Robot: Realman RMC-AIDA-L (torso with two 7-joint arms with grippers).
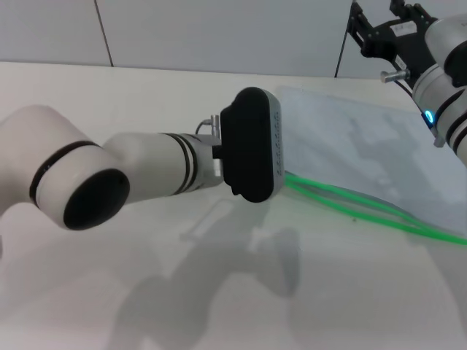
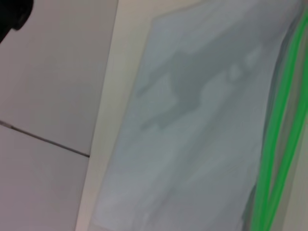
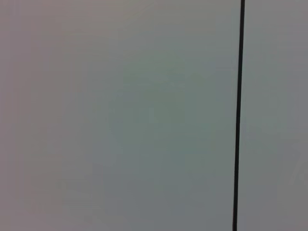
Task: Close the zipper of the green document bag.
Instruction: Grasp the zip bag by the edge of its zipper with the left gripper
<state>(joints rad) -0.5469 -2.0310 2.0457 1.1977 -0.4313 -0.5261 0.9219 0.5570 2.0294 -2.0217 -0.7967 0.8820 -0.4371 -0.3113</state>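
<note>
Green document bag (image 1: 350, 146), flat translucent grey-blue plastic, its thin bright zipper (image 1: 365, 208) strips parted; right jaws part open, left jaws' state untellable.

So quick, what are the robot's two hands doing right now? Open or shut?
Left gripper: at the zipper end of the green bag; cannot be told.
Right gripper: raised beyond the bag, holding nothing; part open.

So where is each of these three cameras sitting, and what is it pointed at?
Head view: from the robot's head, down at the table; shows the left arm by the green document bag and the raised right gripper.
Left wrist view: on the left wrist, facing the bag and its unjoined zipper; no own jaws.
Right wrist view: faces a wall panel only.
Head and left wrist share bag and zipper.
</note>
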